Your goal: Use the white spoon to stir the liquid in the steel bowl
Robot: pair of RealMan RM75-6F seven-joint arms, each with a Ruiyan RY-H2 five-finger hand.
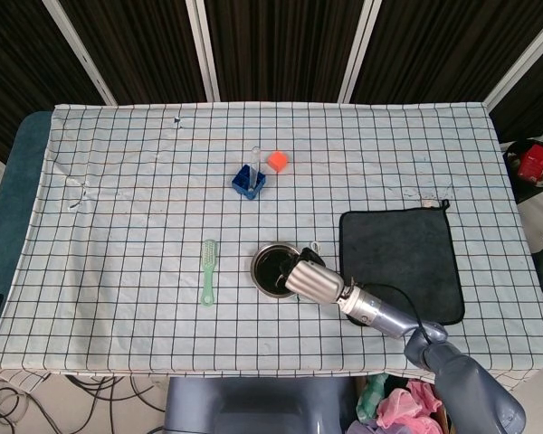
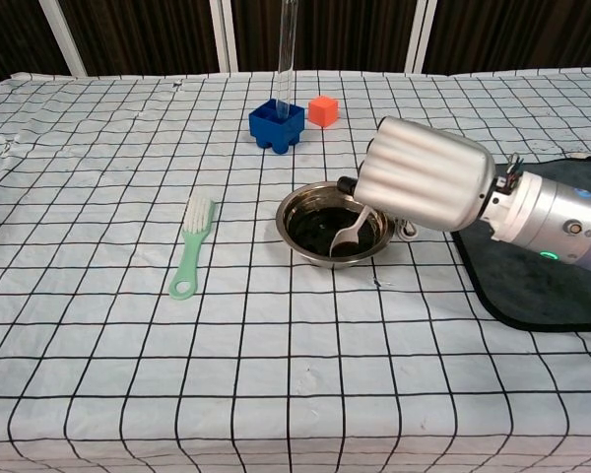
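White spoon [image 2: 350, 233] tilted, bowl end down in dark-liquid-filled steel bowl [image 2: 297, 210].

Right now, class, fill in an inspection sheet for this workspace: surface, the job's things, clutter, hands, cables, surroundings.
Surface: checked cloth covers the table, creased at the far left.
Job's things: steel bowl holds dark liquid; white spoon has its tip in the liquid.
Clutter: green brush, blue holder with a clear tube, orange cube, dark mat.
Hands: right hand holds the spoon over the bowl; left hand not in view.
Cables: black cables on the floor, lower left.
Surroundings: dark panels with white frames behind; pink and green items below the near edge.
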